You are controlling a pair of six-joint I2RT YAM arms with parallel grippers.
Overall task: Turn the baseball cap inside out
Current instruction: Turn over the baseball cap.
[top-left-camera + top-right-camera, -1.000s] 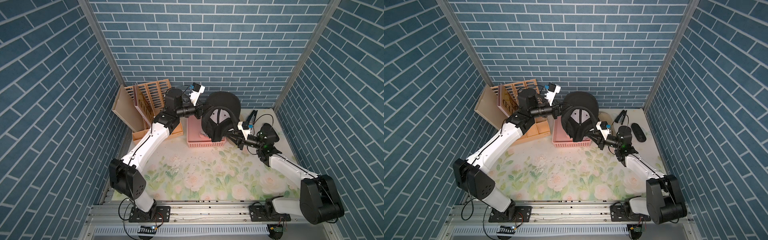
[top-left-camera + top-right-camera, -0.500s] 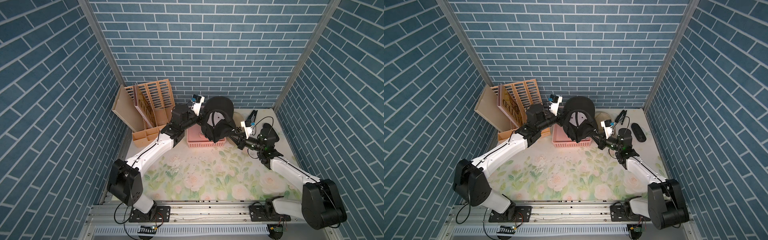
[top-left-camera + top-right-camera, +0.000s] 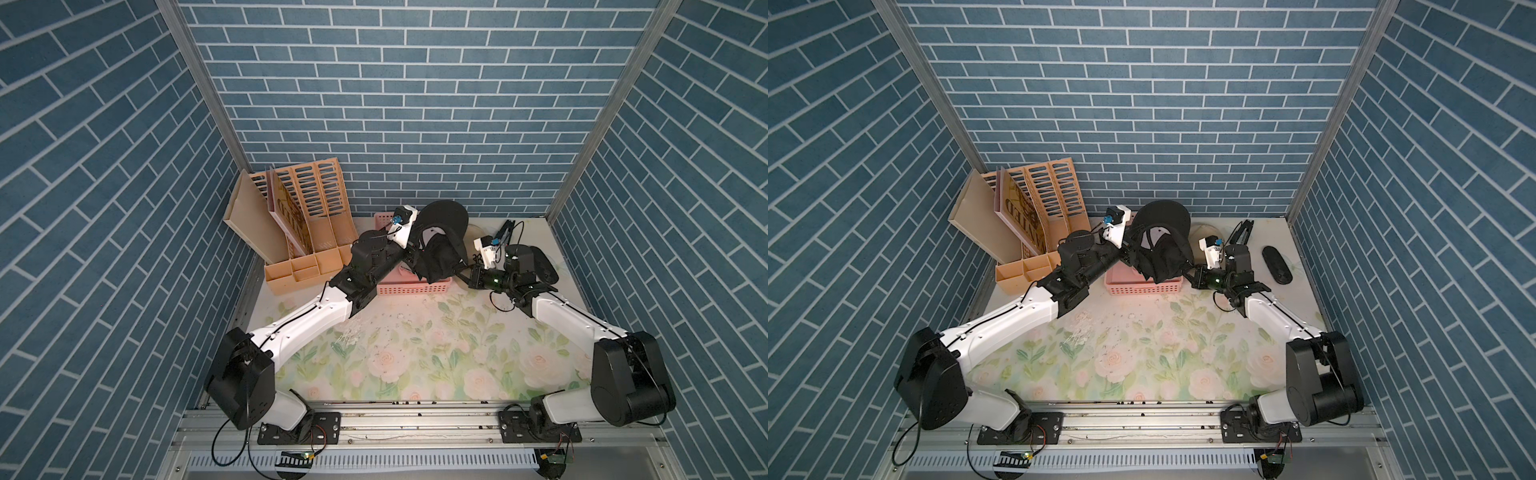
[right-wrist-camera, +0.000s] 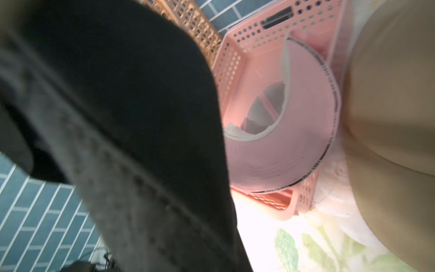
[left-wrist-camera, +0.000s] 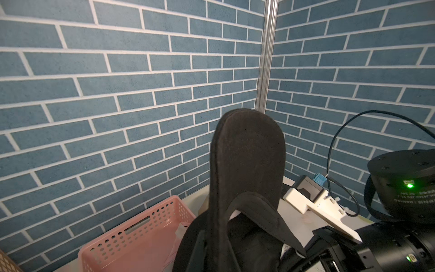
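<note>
Reaches in from 7 and 5 o'clock over the flowered counter [image 3: 415, 357], left jaws and right jaws both pinched tight on the black baseball cap [image 3: 438, 257]. Holds it crumpled above the pink basket [image 3: 407, 289] at 12 o'clock, brim [image 3: 444, 214] upward. Farther back: tan cap [image 3: 1204, 230] at 1 o'clock, black remote [image 3: 1277, 264] at 2, peach file rack [image 3: 320, 208] at 10.

Brown board [image 3: 1022, 218] in rack [image 3: 1054, 191]: "ANTED" legible.
</note>
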